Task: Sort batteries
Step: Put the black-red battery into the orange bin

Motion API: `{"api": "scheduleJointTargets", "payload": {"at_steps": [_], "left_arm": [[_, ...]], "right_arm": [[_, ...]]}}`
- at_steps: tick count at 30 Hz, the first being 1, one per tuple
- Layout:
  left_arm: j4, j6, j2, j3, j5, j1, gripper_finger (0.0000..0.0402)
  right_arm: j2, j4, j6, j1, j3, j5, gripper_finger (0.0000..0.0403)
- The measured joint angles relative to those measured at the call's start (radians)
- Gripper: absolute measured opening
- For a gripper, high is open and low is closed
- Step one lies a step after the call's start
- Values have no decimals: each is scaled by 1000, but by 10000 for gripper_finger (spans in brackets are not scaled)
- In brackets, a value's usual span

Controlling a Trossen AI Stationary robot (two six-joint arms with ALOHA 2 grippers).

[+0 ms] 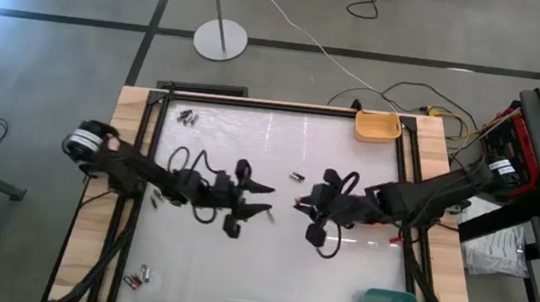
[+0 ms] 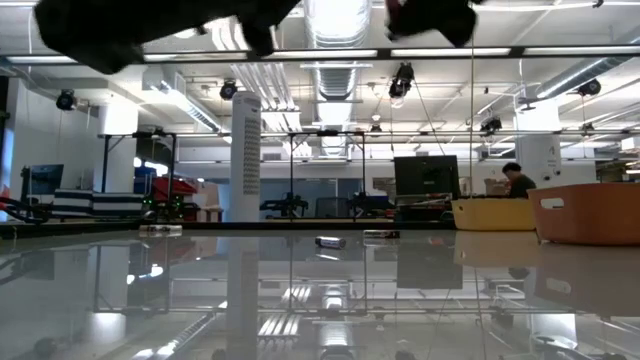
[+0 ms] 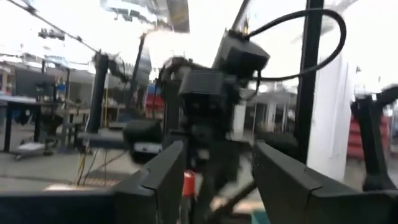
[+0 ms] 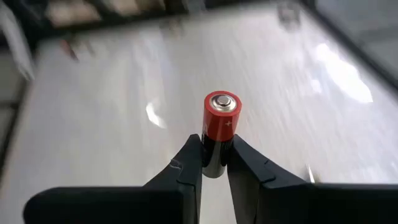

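Clearly the right gripper [image 4: 214, 163] has its jaws clamped on a battery [image 4: 220, 127], red end up, above the middle of the tabletop [image 1: 338, 269]. Opposite it, the left gripper [image 1: 263, 199] hovers with jaws apart.

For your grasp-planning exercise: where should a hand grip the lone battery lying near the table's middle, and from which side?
Grip the battery across its round body at mid-length, from straight above: it lies on its side on the table, leaving both curved flanks open.
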Motion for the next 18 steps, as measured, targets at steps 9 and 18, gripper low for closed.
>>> {"api": "scheduleJointTargets", "payload": {"at_steps": [9,18], "left_arm": [[-184,-181,-235,-318,-184,-55,178],[-41,-266,-227,-481,-314,-94,178]], "right_arm": [[-2,-671,614,224,-3,5,42],[0,-745,1167,468,-13,-76,42]]}}
